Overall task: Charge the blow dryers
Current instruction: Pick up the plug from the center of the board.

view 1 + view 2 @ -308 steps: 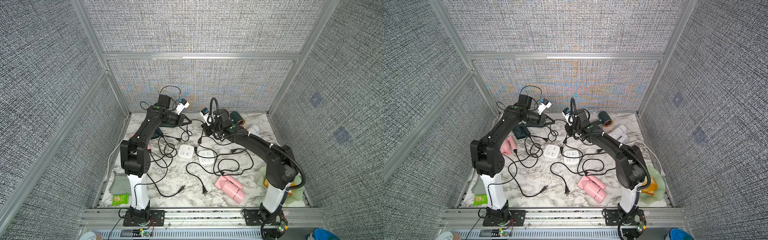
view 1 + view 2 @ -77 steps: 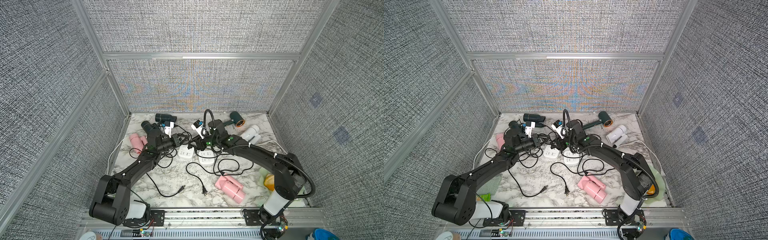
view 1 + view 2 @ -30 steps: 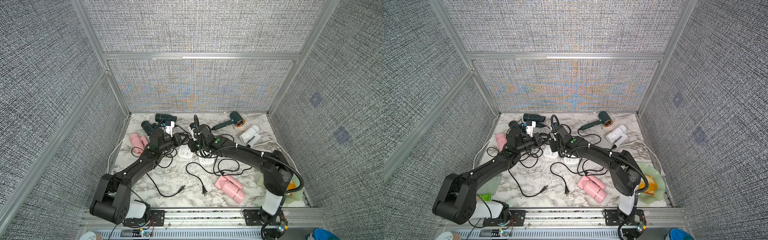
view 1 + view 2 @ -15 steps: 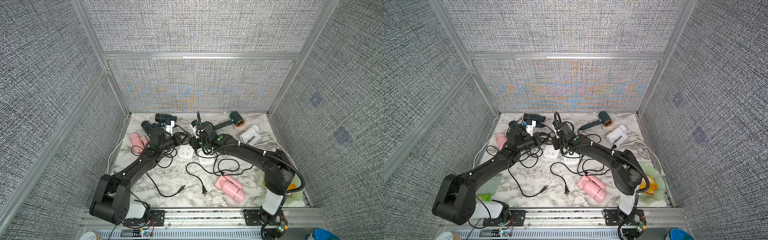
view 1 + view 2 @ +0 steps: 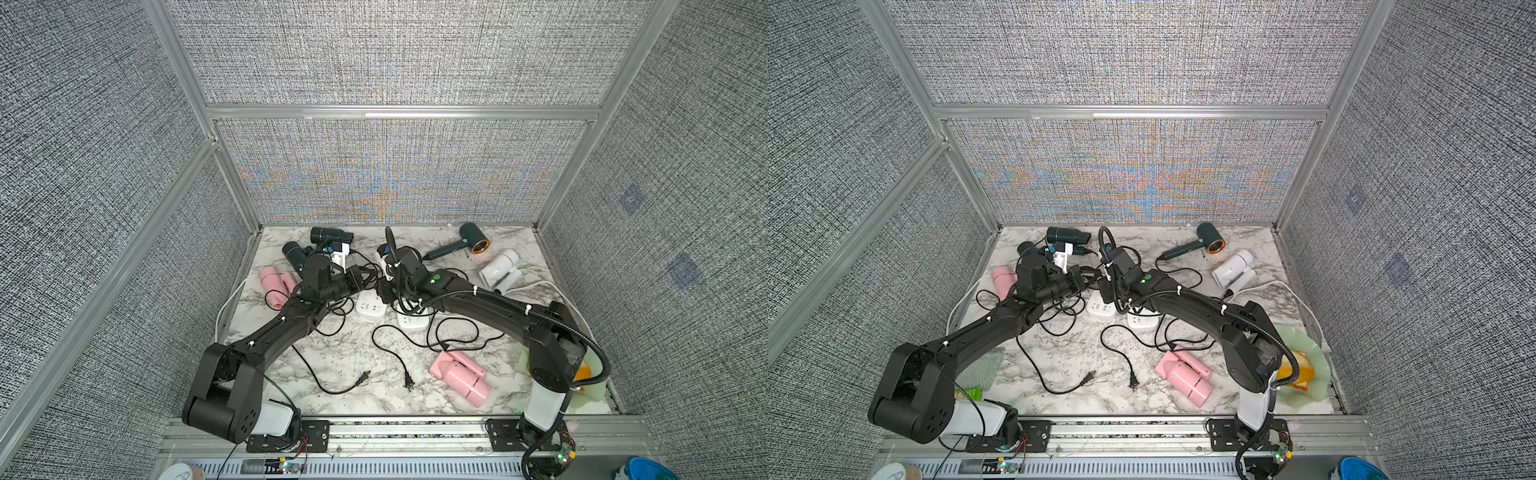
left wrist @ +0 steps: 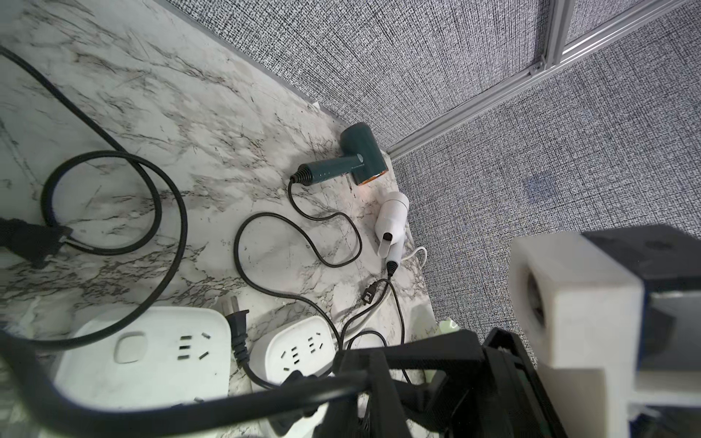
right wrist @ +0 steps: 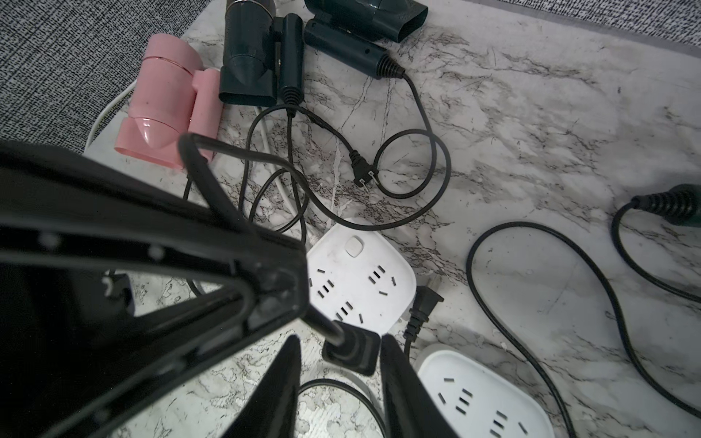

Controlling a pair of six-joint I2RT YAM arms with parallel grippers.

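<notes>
Green dish [image 5: 1320, 360] holds an orange thing [image 5: 1302, 372]

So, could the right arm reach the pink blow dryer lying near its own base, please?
Probably yes: that pink blow dryer lies uncovered on open marble, though the right claw straddles a plug.

Left tool [image 5: 366, 279] clamped, right tool [image 7: 338, 338] parted, tips near.

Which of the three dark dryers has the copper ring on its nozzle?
The dark dryer beside the white dryer; the other two dark ones lie together by a pink dryer, nozzles plain black.
</notes>
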